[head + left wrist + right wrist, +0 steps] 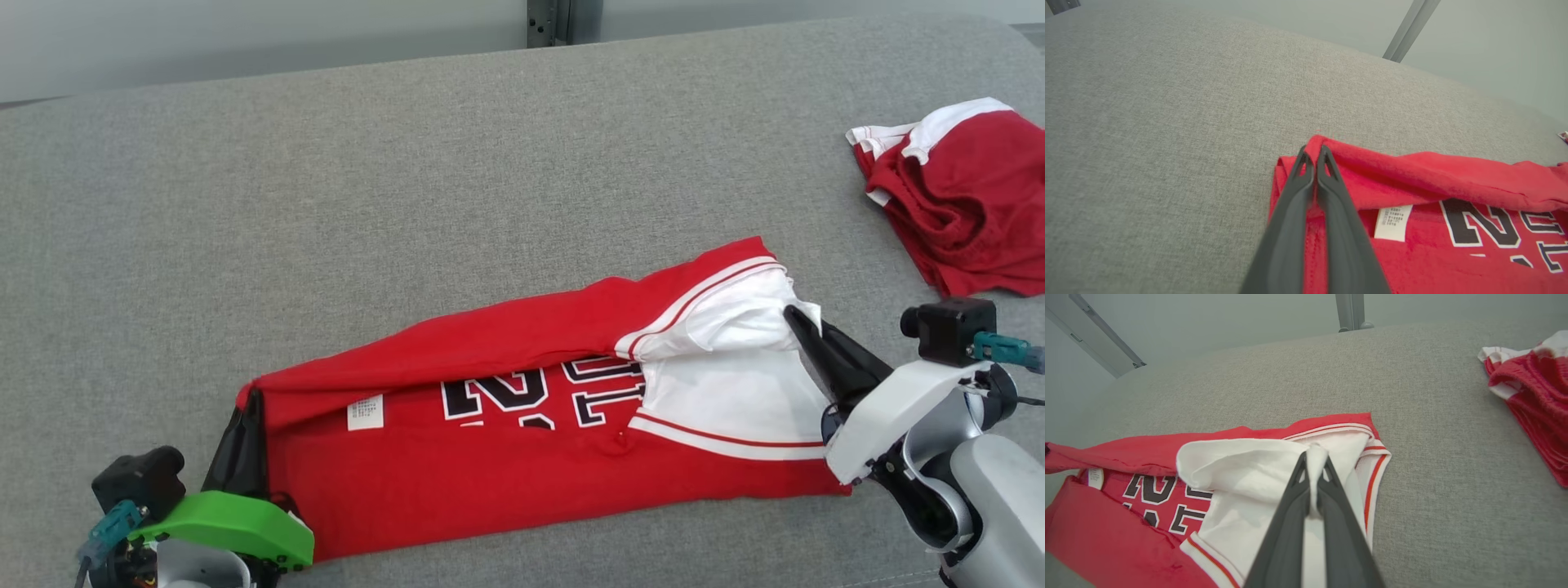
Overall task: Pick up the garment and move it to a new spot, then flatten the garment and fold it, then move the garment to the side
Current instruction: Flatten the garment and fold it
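Well, our worktop point(408, 163) carries the garment point(506, 482) stretched lengthwise along its near edge, with the far long edge rolled over onto the lettering. A second red garment point(971, 204) sits bunched at the right edge, well apart. Our left hand point(251, 398) is clamped on the garment's red left end, and our right hand point(793, 314) is clamped on a white fold at its right end. We judge the risk lies there. That pinch looks thin and may catch one layer only, so pulling could slip it free or drag the fold crooked over the label point(365, 412).
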Tool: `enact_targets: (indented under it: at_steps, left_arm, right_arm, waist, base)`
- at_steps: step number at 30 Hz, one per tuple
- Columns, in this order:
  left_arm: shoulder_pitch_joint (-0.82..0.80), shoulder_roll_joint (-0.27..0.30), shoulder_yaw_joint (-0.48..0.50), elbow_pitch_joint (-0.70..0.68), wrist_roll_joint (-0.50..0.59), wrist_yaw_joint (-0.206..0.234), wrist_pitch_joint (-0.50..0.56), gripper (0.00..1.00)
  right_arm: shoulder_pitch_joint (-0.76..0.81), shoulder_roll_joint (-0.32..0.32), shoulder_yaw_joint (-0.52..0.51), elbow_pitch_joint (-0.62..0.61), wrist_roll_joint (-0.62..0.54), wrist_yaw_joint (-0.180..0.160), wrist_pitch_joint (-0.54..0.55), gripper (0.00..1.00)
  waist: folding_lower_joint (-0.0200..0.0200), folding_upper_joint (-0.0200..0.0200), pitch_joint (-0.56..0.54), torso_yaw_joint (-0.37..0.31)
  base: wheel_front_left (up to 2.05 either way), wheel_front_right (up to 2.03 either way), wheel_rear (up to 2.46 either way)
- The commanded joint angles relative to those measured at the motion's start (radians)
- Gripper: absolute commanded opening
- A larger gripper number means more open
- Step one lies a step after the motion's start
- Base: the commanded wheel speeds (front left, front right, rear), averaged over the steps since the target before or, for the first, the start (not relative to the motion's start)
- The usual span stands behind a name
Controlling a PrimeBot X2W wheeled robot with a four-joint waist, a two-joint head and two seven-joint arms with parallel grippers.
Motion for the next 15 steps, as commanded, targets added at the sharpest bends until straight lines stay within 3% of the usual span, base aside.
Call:
enact_targets:
  at_steps: [1,5,6,7,8,9,10,11,12,13,15]
  left_arm:
    - [0.025,-0.004,-0.001,0.003,-0.013,0.005,-0.008,0.00]
    - [0.046,-0.012,-0.009,0.019,-0.018,-0.003,-0.017,0.00]
    - [0.052,-0.014,-0.010,0.025,-0.017,-0.006,-0.022,0.13]
    - [0.057,-0.017,-0.009,0.028,-0.016,-0.008,-0.030,0.44]
    - [0.064,-0.019,-0.011,0.031,-0.016,-0.011,-0.034,0.90]
    - [0.071,-0.022,-0.011,0.032,-0.019,-0.014,-0.041,1.00]
    - [0.080,-0.024,-0.009,0.031,-0.024,-0.017,-0.046,1.00]
    - [0.090,-0.024,-0.006,0.029,-0.026,-0.020,-0.050,1.00]
    - [0.102,-0.025,-0.004,0.027,-0.030,-0.021,-0.057,1.00]
    - [0.114,-0.027,-0.003,0.023,-0.033,-0.023,-0.060,1.00]
    - [0.140,-0.033,0.002,0.010,-0.041,-0.025,-0.069,1.00]
  right_arm:
    - [0.025,0.014,-0.015,-0.003,-0.019,0.000,0.008,0.00]
    - [0.057,0.042,-0.034,0.001,-0.048,0.000,0.018,0.00]
    - [0.066,0.047,-0.041,0.004,-0.056,0.000,0.015,0.00]
    - [0.078,0.053,-0.050,0.007,-0.063,0.000,0.007,0.15]
    - [0.093,0.062,-0.057,0.011,-0.066,0.000,0.004,0.32]
    - [0.109,0.070,-0.066,0.013,-0.068,0.000,0.000,0.36]
    - [0.124,0.076,-0.077,0.013,-0.073,0.000,-0.007,0.44]
    - [0.140,0.080,-0.085,0.013,-0.078,0.000,-0.015,0.60]
    - [0.159,0.086,-0.094,0.014,-0.080,0.000,-0.023,0.87]
    - [0.177,0.091,-0.103,0.014,-0.084,0.000,-0.032,1.00]
    - [0.211,0.097,-0.120,0.013,-0.088,0.000,-0.045,1.00]
  waist:
    - [0.0001,-0.0001,-0.008,-0.002]
    - [0.0001,-0.0001,-0.021,0.000]
    - [0.0001,-0.0001,-0.026,0.001]
    - [0.0001,-0.0001,-0.030,0.002]
    - [0.0001,-0.0001,-0.035,0.004]
    - [0.0001,-0.0001,-0.040,0.006]
    - [0.0001,-0.0001,-0.044,0.008]
    - [0.0001,-0.0001,-0.048,0.009]
    - [0.0001,-0.0001,-0.053,0.010]
    - [0.0001,-0.0001,-0.057,0.011]
    - [0.0001,-0.0001,-0.063,0.011]
  base:
    - [0.00,0.00,0.00]
    - [0.00,0.00,0.00]
    - [0.00,0.00,0.00]
    - [0.00,0.00,0.00]
    - [0.00,0.00,0.00]
    - [0.00,0.00,0.00]
    - [0.00,0.00,0.00]
    - [0.00,0.00,0.00]
    - [0.00,0.00,0.00]
    - [0.00,0.00,0.00]
    - [0.00,0.00,0.00]
